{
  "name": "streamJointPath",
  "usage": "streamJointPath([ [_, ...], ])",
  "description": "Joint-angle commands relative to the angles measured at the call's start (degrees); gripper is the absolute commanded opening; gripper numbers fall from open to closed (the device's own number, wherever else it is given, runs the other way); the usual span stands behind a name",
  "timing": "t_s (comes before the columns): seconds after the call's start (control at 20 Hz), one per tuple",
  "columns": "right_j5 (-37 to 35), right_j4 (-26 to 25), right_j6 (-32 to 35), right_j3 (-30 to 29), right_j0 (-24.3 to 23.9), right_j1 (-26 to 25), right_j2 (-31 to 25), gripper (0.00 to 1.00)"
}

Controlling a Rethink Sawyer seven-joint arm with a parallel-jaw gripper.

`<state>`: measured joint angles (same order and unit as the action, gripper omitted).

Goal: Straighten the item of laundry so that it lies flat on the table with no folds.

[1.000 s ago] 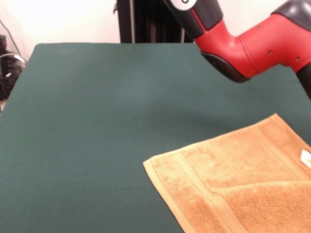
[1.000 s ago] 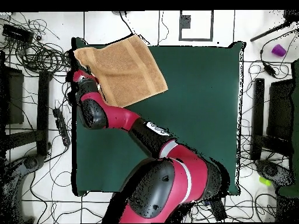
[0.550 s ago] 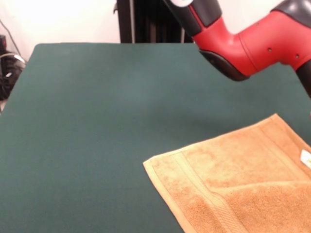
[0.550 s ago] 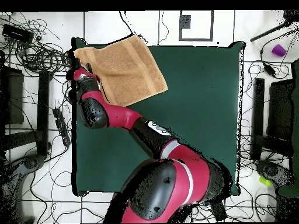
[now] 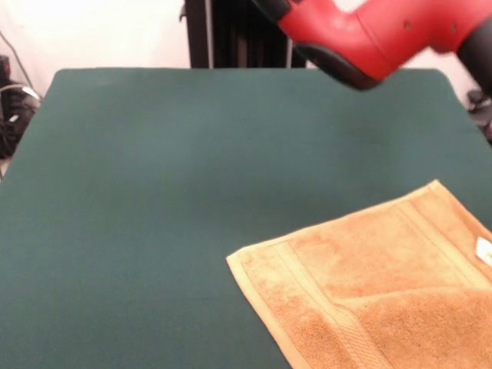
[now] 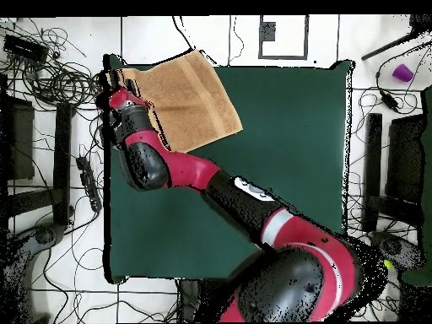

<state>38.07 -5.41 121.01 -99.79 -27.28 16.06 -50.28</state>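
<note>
The golden-orange towel (image 5: 377, 284) lies at the table's near right corner in the front view. One corner is folded over on itself at the bottom right, and a small white tag (image 5: 484, 250) shows at its right edge. In the overhead view the towel (image 6: 194, 97) sits at the top left corner of the dark green table (image 6: 287, 152). The red and black arm reaches there, and its gripper (image 6: 111, 84) hangs over the towel's left edge, hiding that part. From above I cannot see how the gripper stands. The front view shows only the arm's red elbow (image 5: 361, 38).
Tangled cables (image 6: 59, 80) lie on the floor left of the table. Black stands (image 6: 375, 169) flank its right side, and a small purple object (image 6: 402, 72) sits on the floor at the top right. Bare green table (image 5: 138, 192) stretches left of the towel.
The arm has lifted and swung. Its elbow sits higher in the front view, and from above its end has shifted up over the towel's left corner. The towel has not moved.
</note>
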Motion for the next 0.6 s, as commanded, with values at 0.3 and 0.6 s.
streamJointPath([
  [0.3, 3.58, 6.77, 25.33, -15.02, -8.05, 12.36, -21.76, 1.0],
  [0.6, -2.85, 1.84, 21.4, -16.57, -10.13, 12.1, -18.58, 1.0],
])
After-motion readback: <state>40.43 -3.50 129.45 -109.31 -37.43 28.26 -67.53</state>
